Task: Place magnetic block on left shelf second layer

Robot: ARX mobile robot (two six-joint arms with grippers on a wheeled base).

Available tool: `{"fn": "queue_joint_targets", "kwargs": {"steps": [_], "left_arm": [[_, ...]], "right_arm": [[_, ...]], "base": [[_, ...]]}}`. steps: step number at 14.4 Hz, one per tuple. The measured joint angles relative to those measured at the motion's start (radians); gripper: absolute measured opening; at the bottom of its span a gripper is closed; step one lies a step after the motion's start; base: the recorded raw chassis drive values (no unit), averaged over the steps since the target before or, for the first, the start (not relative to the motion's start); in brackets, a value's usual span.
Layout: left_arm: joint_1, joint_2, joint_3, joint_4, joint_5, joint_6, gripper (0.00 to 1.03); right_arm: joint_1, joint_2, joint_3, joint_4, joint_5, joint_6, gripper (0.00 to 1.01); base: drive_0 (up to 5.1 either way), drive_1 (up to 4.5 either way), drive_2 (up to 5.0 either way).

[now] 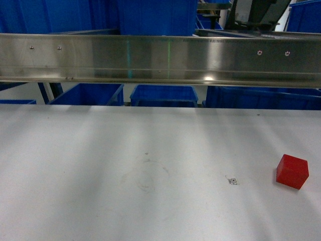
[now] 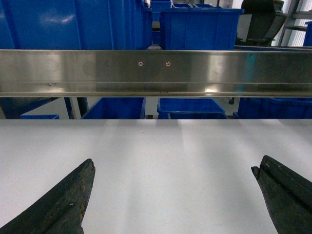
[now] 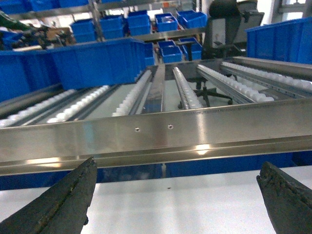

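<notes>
A matt, plain red finish is seen on the magnetic block (image 1: 292, 171). The desk (image 1: 125, 165) is shown smooth and white, faintly scuffed. Brushed stainless steel, shiny and reflective, is displayed by the shelf rail (image 1: 160, 59). Glossy blue plastic is seen on the bins (image 3: 92, 61), white plastic on the far rollers (image 3: 131, 97).

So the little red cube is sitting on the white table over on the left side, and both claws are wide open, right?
Not quite: the head view shows the red cube on the right side of the white table, not the left. The left gripper and right gripper are both wide open.
</notes>
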Motion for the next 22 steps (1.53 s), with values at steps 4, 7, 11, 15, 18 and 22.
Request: {"fn": "queue_joint_targets", "kwargs": {"steps": [4, 7, 11, 15, 18, 22], "left_arm": [[0.0, 0.0, 0.0, 0.001, 0.0, 0.0, 0.98], [0.0, 0.0, 0.0, 0.0, 0.0, 0.0, 0.98], [0.0, 0.0, 0.0, 0.0, 0.0, 0.0, 0.98], [0.0, 0.0, 0.0, 0.0, 0.0, 0.0, 0.98], [0.0, 0.0, 0.0, 0.0, 0.0, 0.0, 0.98], [0.0, 0.0, 0.0, 0.0, 0.0, 0.0, 0.98]], "right_arm": [[0.071, 0.381, 0.151, -0.114, 0.08, 0.093, 0.98], [0.07, 0.512, 0.285, -0.208, 0.145, 0.177, 0.98], [0.104, 0.624, 0.4, -0.313, 0.177, 0.257, 0.98], [0.155, 0.697, 0.356, -0.303, 0.232, 0.312, 0.98], [0.155, 0.75, 0.331, -0.286, 0.228, 0.318, 0.98], [0.168, 0.809, 0.341, -0.263, 0.278, 0.339, 0.9]], "base": [[0.0, 0.0, 0.0], [0.0, 0.0, 0.0], [0.0, 0.0, 0.0], [0.0, 0.0, 0.0], [0.0, 0.0, 0.0], [0.0, 0.0, 0.0]]}}
